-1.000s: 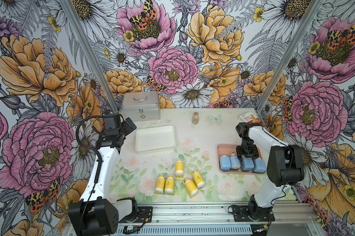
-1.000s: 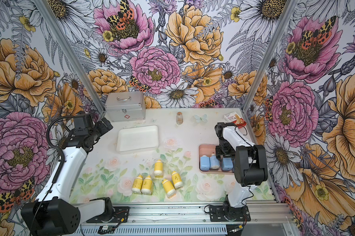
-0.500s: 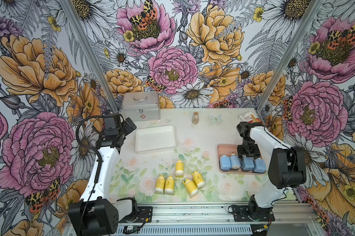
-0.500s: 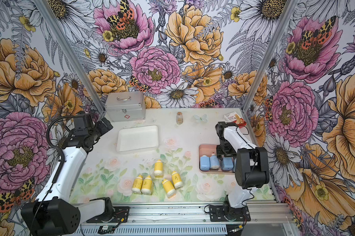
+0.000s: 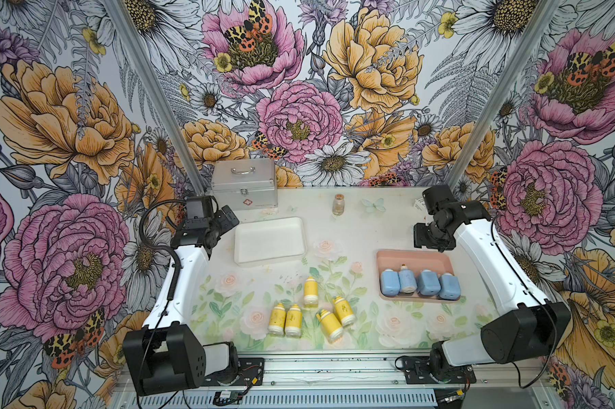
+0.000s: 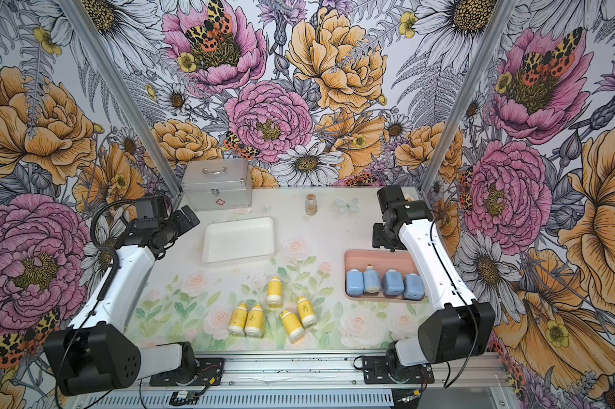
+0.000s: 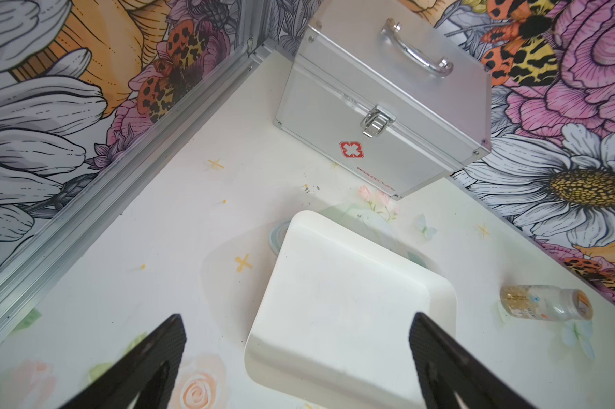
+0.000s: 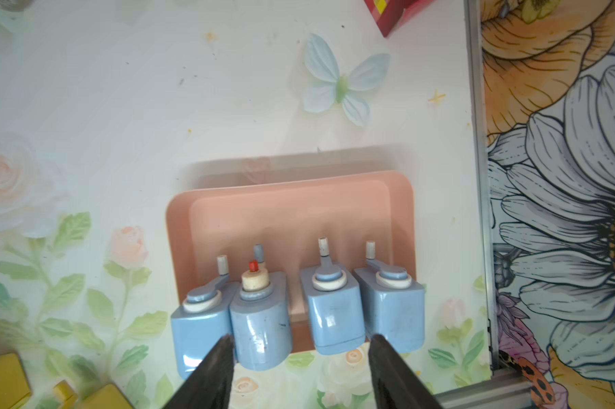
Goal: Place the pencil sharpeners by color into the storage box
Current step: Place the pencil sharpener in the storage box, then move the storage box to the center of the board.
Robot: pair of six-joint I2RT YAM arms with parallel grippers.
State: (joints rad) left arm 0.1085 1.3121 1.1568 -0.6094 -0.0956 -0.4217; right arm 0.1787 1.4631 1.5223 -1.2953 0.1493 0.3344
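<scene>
Several yellow pencil sharpeners (image 5: pixel 309 311) lie loose on the table near the front middle, and a corner of one (image 8: pixel 1 379) shows in the right wrist view. Several light-blue pencil sharpeners (image 5: pixel 419 283) stand in a row along the front of the shallow pink storage box (image 5: pixel 414 255). My right gripper (image 5: pixel 428 237) hangs open just behind that box. In the right wrist view the right gripper (image 8: pixel 301 345) holds nothing, with the blue row (image 8: pixel 263 318) beyond it. My left gripper (image 5: pixel 228 221) stands wide open and empty at the white tray's (image 5: pixel 269 240) back left corner.
A silver metal case (image 5: pixel 244 184) stands at the back left. A brown glass vial (image 5: pixel 337 204) stands at the back middle. A red-and-white packet (image 5: pixel 419 203) lies at the back right corner behind the right arm. Metal frame posts border the table.
My right gripper has drawn back from over the blue row to just behind the pink box, its jaws slightly narrower. The left arm has sunk slightly.
</scene>
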